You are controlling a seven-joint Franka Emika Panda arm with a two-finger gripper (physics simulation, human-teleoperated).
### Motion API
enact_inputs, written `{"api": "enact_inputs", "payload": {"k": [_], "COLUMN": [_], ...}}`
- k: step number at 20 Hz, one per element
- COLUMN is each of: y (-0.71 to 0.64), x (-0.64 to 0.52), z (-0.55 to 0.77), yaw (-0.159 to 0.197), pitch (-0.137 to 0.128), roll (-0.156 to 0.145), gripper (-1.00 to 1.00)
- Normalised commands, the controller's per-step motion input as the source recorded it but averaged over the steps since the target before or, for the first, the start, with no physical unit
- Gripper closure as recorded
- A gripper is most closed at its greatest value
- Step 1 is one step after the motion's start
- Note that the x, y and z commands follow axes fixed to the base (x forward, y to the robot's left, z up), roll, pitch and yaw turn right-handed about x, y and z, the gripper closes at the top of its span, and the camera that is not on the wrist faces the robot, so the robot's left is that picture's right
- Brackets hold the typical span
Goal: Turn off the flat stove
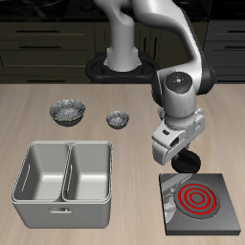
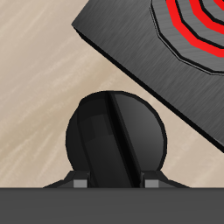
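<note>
**A:** Where is the flat stove (image 1: pixel 199 203) placed?

**B:** It is set on the desk (image 1: pixel 124 105) close to the front edge, beside the twin-basin metal tray (image 1: pixel 63 173). Its burner rings (image 1: pixel 196 199) are seen glowing red. The rounded black knob (image 1: pixel 189 162) is found at the stove's back edge, on the side facing the robot's base.

**A:** And the tool?

**B:** The tool (image 1: pixel 185 159) is held low over that knob, with the arm bent down from the back of the desk. In the wrist view the knob (image 2: pixel 115 137) is shown large and close, with a raised ridge running across its face, and the stove's corner (image 2: pixel 140 44) with red rings is seen just beyond it.

**A:** Is the knob pinched?

**B:** That cannot be told. Only two small grey finger pads (image 2: pixel 80 183) are glimpsed at the knob's near rim, and contact is not shown clearly in either view.

**A:** What else is noted?

**B:** Two small patterned bowls, one (image 1: pixel 66 112) and another (image 1: pixel 118 120), are set farther back on the desk, well apart from the stove.
</note>
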Motion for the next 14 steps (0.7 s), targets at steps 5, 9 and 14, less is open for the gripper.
{"api": "enact_inputs", "payload": {"k": [5,9,14], "y": [0.0,0.0,-0.01], "x": [0.08,0.08,0.06], "z": [0.16,0.11,0.14], "yaw": [-0.105,-0.091,-0.102], "pitch": [-0.035,-0.01,-0.013], "roll": [-0.003,-0.006,-0.016], "gripper": [1.0,1.0,1.0]}}
